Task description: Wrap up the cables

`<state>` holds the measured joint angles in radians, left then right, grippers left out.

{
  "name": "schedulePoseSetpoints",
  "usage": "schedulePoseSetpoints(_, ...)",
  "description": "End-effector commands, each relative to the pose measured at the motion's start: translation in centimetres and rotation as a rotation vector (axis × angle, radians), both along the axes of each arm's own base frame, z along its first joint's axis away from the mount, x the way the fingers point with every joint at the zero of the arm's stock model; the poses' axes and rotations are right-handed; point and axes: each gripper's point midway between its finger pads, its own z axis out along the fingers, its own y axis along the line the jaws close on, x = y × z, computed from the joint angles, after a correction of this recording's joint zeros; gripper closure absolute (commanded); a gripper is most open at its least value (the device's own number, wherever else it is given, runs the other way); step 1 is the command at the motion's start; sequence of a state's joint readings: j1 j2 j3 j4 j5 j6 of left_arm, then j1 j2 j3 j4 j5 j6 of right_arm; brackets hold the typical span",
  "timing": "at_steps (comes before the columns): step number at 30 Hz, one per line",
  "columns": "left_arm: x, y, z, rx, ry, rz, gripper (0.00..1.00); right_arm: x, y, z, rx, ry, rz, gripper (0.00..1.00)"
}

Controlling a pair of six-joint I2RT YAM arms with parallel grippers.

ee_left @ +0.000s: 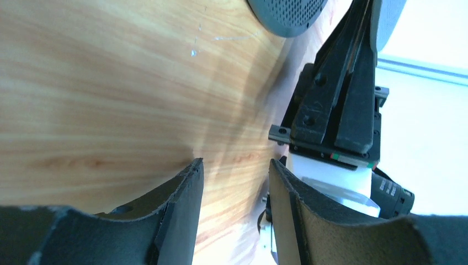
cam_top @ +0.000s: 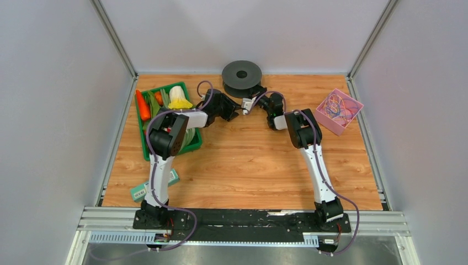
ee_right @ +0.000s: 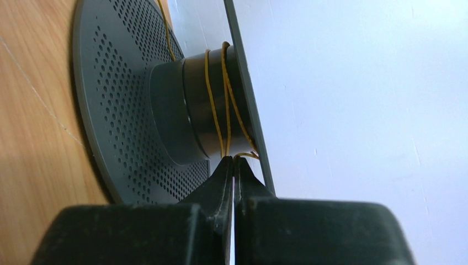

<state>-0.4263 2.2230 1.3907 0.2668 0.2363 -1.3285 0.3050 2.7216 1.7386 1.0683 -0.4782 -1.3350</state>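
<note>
A dark grey spool (cam_top: pixel 242 77) stands at the back middle of the table. In the right wrist view a thin yellow cable (ee_right: pixel 225 105) runs in a few turns round the hub of the spool (ee_right: pixel 121 110). My right gripper (ee_right: pixel 233 159) is shut on this cable right at the hub, and it shows beside the spool in the top view (cam_top: pixel 258 93). My left gripper (ee_left: pixel 236 165) is open and empty, low over the wood just left of the right gripper's fingers (ee_left: pixel 342 83); it also shows in the top view (cam_top: pixel 237 114). More coloured cables (cam_top: pixel 338 107) lie in a pink box.
The pink box (cam_top: pixel 353 118) sits at the back right. A green tray (cam_top: pixel 144 144) with a carrot (cam_top: pixel 143 105) and other vegetables sits at the left under the left arm. A teal packet (cam_top: pixel 144 189) lies near the left front edge.
</note>
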Motion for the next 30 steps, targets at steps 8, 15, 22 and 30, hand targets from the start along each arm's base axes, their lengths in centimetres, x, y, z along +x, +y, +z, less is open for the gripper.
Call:
schedulePoseSetpoints(8, -3.6, -2.5, 6.5, 0.033, -0.182, -0.154, 0.41, -1.8, -1.2, -2.9, -0.038, -0.028, -0.019, 0.83)
schedulePoseSetpoints(15, -4.1, -2.1, 7.1, 0.057, -0.204, -0.172, 0.4, -2.8, -2.6, -2.4, -0.004, -0.038, -0.045, 0.8)
schedulePoseSetpoints(22, -4.1, -2.0, 7.3, 0.068, -0.212, -0.179, 0.39, -4.2, -4.4, -3.1, -0.005, -0.026, -0.069, 0.77)
schedulePoseSetpoints(30, -5.1, -2.4, 10.0, 0.095, -0.294, -0.222, 0.35, -6.3, -6.4, -1.5, 0.033, -0.041, -0.102, 0.66)
